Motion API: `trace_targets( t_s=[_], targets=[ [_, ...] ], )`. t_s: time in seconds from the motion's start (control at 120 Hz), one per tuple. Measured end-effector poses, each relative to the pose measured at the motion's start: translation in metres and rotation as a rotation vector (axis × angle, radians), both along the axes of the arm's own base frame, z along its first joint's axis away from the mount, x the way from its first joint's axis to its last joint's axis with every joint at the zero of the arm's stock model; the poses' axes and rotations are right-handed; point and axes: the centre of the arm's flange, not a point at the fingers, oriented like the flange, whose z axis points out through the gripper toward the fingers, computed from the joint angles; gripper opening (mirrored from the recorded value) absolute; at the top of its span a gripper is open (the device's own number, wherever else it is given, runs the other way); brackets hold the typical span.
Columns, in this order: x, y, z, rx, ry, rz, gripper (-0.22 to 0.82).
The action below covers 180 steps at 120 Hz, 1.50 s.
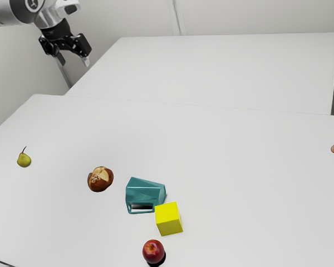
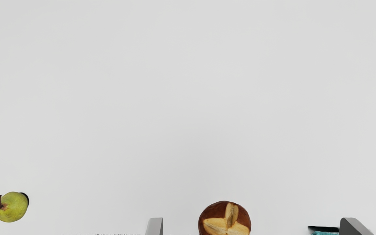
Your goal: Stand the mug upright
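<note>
Mug [image 1: 145, 189] lies on its side on our white table [image 1: 239, 167], well apart from our pincer [image 1: 74, 59], which hangs high at the exterior view's upper left. We hold its fingers wide apart; in our wrist view, a teal sliver of the mug shows beside one fingertip. Just by the mug we see a yellow block [image 1: 168, 218], then a red apple [image 1: 153, 251]; toward the exterior view's left, a brown roll [image 1: 100, 179] and a green pear [image 1: 24, 160].
</note>
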Motion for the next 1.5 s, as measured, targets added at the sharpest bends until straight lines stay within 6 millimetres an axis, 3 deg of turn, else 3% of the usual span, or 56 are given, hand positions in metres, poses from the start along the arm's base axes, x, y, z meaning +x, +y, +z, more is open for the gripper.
trace_targets(
  t_s=[0.108,0.167,0.242,0.492,0.675,0.742,0.8,0.933,1.142,1.5],
  targets=[
    [-0.014,0.001,0.010,-0.046,0.008,0.002,0.59],
    [-0.014,-0.003,-0.004,-0.080,0.040,-0.006,0.59],
    [-0.012,-0.009,-0.050,-0.189,0.100,-0.004,0.59],
    [-0.007,-0.010,-0.234,-0.709,0.198,0.180,0.59],
    [-0.004,0.014,-0.313,-0.816,0.191,0.276,0.59],
    [-0.007,0.013,-0.336,-0.836,0.196,0.287,0.59],
    [-0.020,0.007,-0.342,-0.851,0.199,0.283,0.59],
    [-0.048,-0.003,-0.327,-0.867,0.167,0.239,0.59],
    [-0.098,-0.012,-0.329,-0.885,0.157,0.206,0.59],
    [-0.133,-0.025,-0.361,-0.947,0.140,0.243,0.59]
  ],
)
